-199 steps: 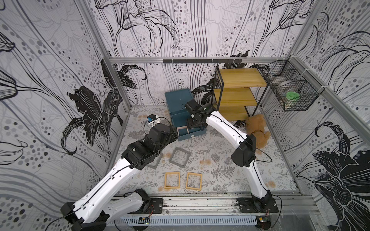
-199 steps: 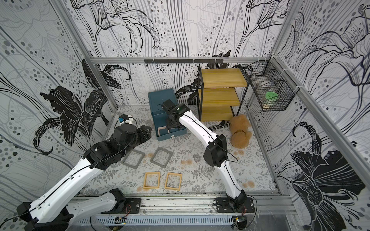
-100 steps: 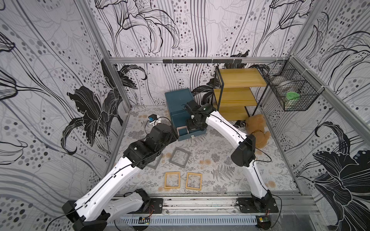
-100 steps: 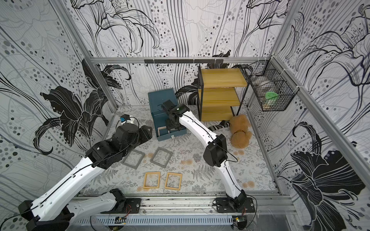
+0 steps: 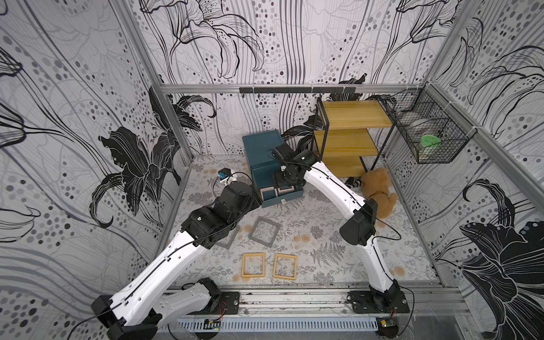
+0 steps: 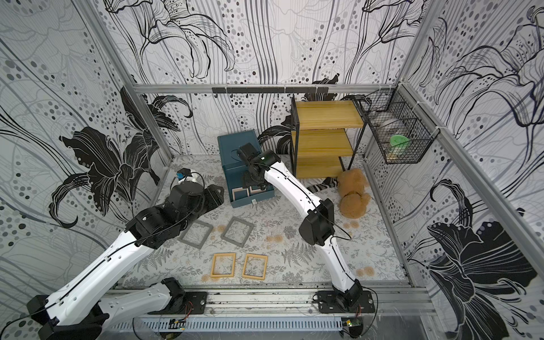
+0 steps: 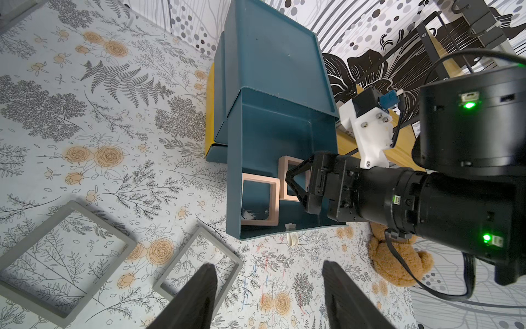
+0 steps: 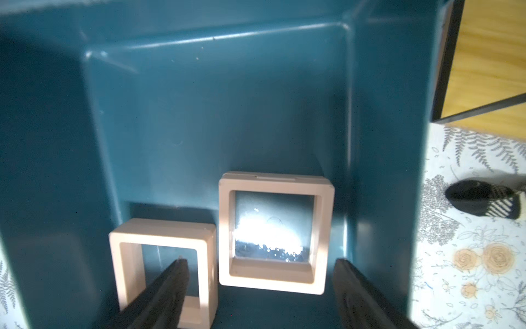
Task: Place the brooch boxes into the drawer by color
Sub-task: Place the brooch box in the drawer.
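Pink box (image 8: 276, 233) lies flat inside the open drawer (image 5: 283, 200). A second pink box (image 8: 163, 270) is just beside it, also inside. The drawer stands out from the front of the teal chest (image 5: 260, 147), centre of both top views, toward the back wall.

Right gripper (image 8: 261, 260) hangs over the drawer, fingers spread wide, gripping nothing. The first pink box sits between them with a gap on each side.

Left gripper (image 6: 216, 192) is just left of the drawer. Its fingers (image 7: 205, 284) are apart and empty above the flowered mat (image 5: 312, 235).

Lower centre of the top views:
- Grey box (image 5: 264, 235) lies flat on the mat.
- Second grey box (image 6: 196, 234) is to its left, one corner under the left arm (image 6: 123, 253).
- Nearer the bottom edge, a yellow box (image 5: 253, 265) and another yellow box (image 5: 285, 266) lie side by side, not touching.

Right of the chest stands a yellow shelf rack (image 5: 350, 141). A teddy bear (image 5: 378, 191) lies on the mat below it.
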`<state>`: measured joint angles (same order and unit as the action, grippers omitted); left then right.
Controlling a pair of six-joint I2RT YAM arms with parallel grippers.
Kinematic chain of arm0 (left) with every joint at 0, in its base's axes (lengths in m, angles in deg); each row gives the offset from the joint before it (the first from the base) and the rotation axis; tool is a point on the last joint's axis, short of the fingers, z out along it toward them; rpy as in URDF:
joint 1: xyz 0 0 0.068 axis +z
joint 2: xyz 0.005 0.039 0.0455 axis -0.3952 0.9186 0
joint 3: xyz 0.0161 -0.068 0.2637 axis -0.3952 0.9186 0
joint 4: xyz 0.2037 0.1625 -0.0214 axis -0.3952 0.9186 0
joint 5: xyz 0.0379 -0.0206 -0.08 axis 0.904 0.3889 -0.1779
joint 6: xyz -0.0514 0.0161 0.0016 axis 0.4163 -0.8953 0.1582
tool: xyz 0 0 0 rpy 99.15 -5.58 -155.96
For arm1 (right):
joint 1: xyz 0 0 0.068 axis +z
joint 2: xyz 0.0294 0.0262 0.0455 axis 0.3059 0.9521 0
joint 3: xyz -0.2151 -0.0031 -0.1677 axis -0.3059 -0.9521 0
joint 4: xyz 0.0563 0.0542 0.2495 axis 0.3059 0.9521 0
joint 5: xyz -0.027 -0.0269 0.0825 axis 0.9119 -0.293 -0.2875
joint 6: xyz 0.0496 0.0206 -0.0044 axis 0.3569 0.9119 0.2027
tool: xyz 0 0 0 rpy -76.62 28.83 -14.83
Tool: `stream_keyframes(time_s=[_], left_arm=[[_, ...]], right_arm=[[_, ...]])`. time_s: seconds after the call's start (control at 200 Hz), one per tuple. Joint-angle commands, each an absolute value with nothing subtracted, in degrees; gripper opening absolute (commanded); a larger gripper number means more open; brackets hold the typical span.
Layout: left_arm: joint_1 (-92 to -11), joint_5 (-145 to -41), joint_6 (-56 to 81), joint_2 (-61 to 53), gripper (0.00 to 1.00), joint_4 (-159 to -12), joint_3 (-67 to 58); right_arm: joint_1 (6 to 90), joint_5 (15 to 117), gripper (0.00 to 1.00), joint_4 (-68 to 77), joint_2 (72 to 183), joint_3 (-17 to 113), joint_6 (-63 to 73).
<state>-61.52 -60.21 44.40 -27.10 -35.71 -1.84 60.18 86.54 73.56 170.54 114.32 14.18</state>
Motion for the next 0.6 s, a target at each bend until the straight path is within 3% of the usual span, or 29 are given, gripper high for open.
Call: stream_keyframes(time_s=[0.0,0.13,0.596], left_arm=[[-59.8,-61.3,42.7,-26.4,0.65,-37.5,-3.8],[-54.3,-65.8,41.2,-24.7,0.66,-38.9,-4.7],[-40.9,-77.5,37.9,-11.9,0.67,-47.8,-10.0]], right_arm=[[60.1,86.9,0.79,73.0,165.7,115.0,16.0],[60.1,85.4,0.71,69.5,159.5,110.0,18.8],[54.1,61.6,0.52,38.6,127.3,58.0,42.3]])
